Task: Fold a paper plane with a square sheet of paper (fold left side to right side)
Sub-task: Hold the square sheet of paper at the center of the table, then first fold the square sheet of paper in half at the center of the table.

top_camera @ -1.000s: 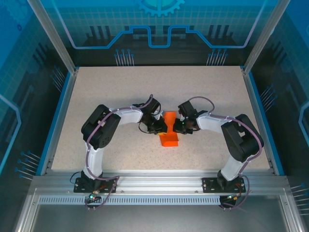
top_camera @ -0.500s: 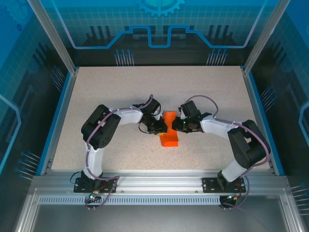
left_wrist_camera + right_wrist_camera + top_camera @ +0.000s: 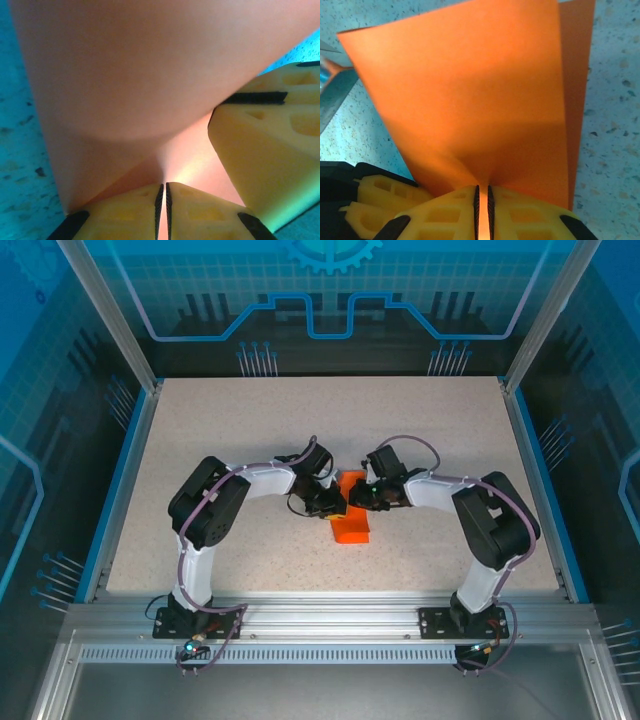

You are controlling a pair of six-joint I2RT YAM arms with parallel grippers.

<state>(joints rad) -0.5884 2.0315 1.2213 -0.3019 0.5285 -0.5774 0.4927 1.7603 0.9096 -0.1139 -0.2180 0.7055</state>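
Both claws are pinching now: the left gripper (image 3: pixel 162 210) is clamped on the square sheet of paper (image 3: pixel 351 527) from the left, the right gripper (image 3: pixel 482 205) from the right. The orange paper, partly folded, sits mid-table (image 3: pixel 250 420) between the arms.

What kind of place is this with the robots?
Probably a robot lab test booth: a speckled table fenced by a metal frame, blue panels with circuit-style lines, and a left arm and right arm bolted at its edge, holding orange paper.
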